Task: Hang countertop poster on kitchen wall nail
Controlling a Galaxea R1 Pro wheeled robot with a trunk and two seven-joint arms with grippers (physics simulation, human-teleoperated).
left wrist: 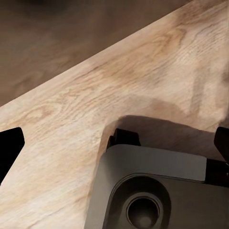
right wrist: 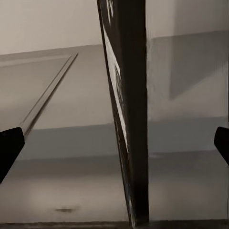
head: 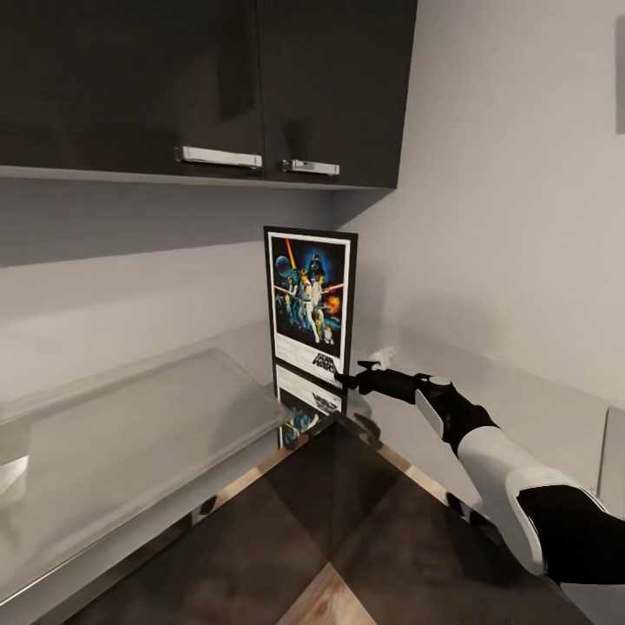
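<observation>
Poster [head: 310, 301]: stands upright in the corner of the glossy grey worktop [head: 139, 434], under dark wall cabinets [head: 200, 87], its picture mirrored in the surface below.
Right gripper [head: 349, 379]: reaches the poster's lower right corner; in the right wrist view its fingers are spread wide, the poster's thin edge [right wrist: 131, 119] between them, untouched.
Left gripper [left wrist: 114, 143]: fingers apart over a pale wooden floor [left wrist: 71, 119] and the robot's grey base [left wrist: 157, 191].
</observation>
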